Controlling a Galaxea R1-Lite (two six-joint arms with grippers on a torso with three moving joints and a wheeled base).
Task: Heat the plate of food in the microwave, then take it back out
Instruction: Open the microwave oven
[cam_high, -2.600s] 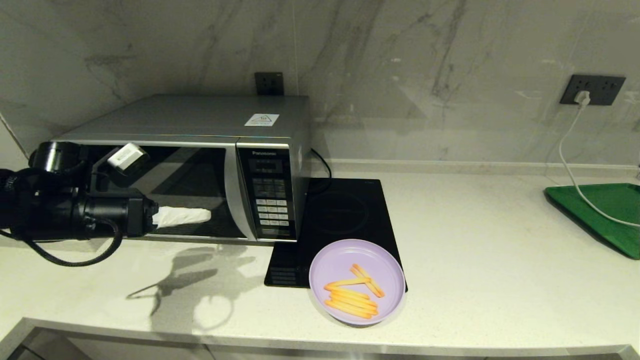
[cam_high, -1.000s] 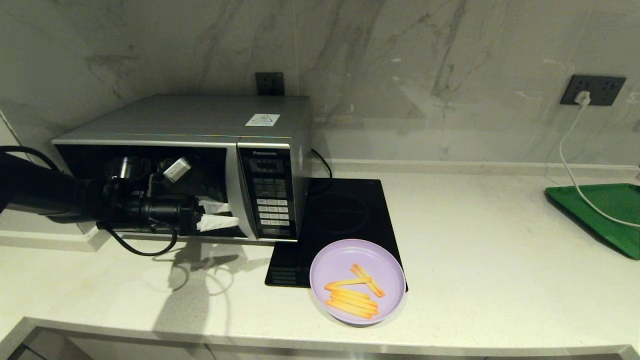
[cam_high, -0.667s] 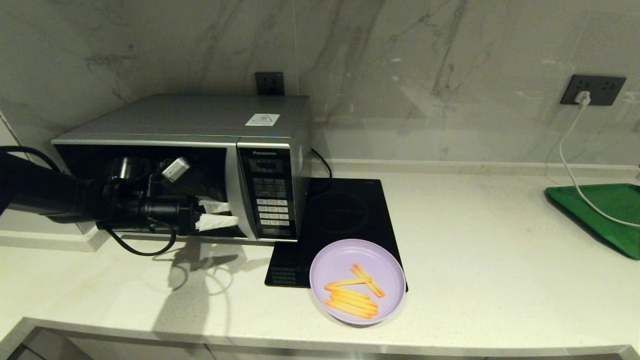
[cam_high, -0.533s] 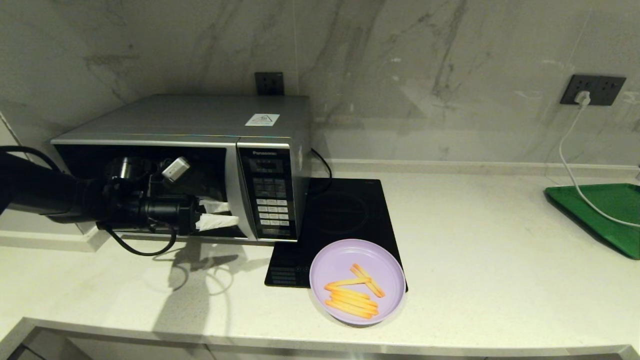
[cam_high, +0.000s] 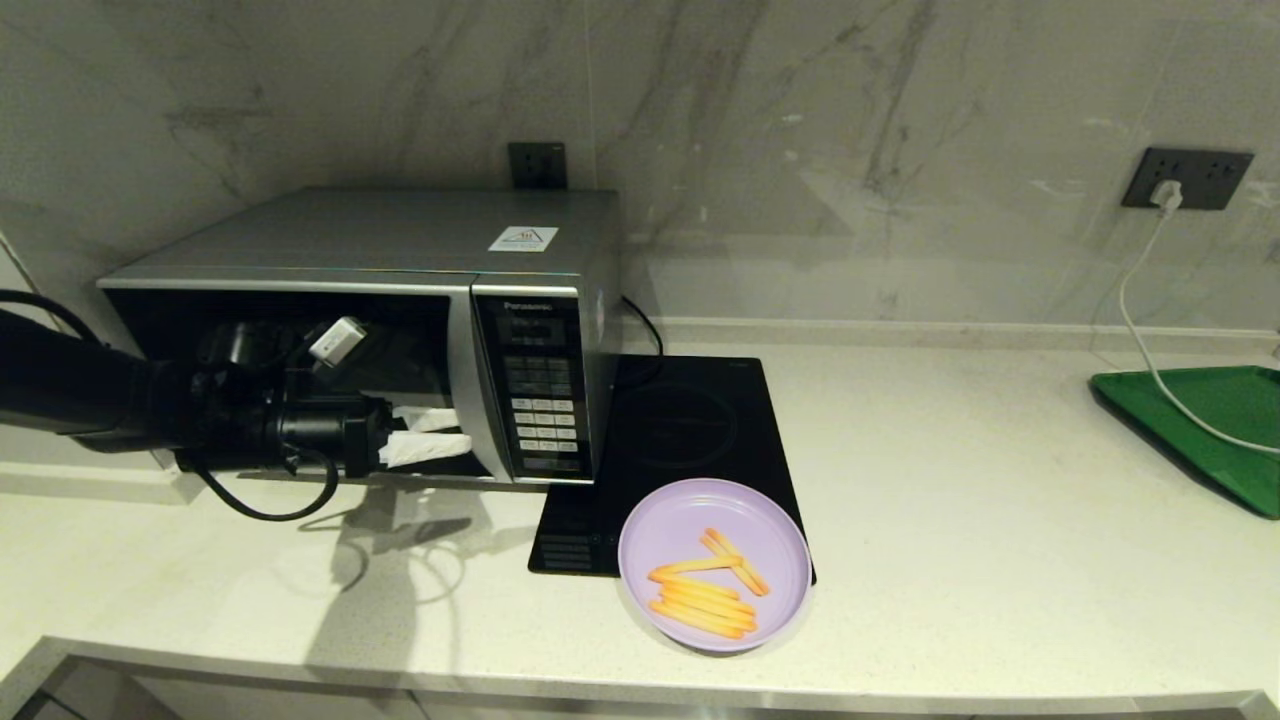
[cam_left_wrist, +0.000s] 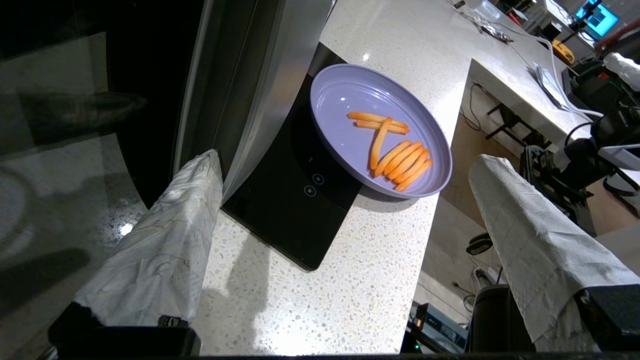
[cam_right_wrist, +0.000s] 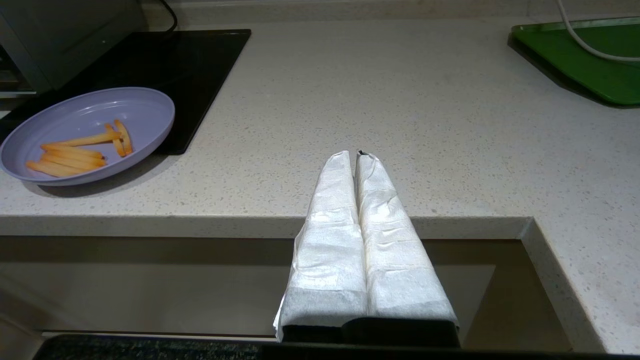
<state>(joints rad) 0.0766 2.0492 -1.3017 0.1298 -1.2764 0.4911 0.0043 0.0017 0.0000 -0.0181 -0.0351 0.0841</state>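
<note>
Right now the left gripper (cam_high: 447, 432), fingers spread, is hovering mid-left against the microwave (cam_high: 400, 300) door; the plate of food (cam_high: 714, 563) is sitting lower centre.

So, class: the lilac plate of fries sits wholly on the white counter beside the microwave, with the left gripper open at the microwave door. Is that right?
Not quite. The plate of food overlaps the black induction hob, as the head view shows. The left gripper is open at the microwave door.
</note>
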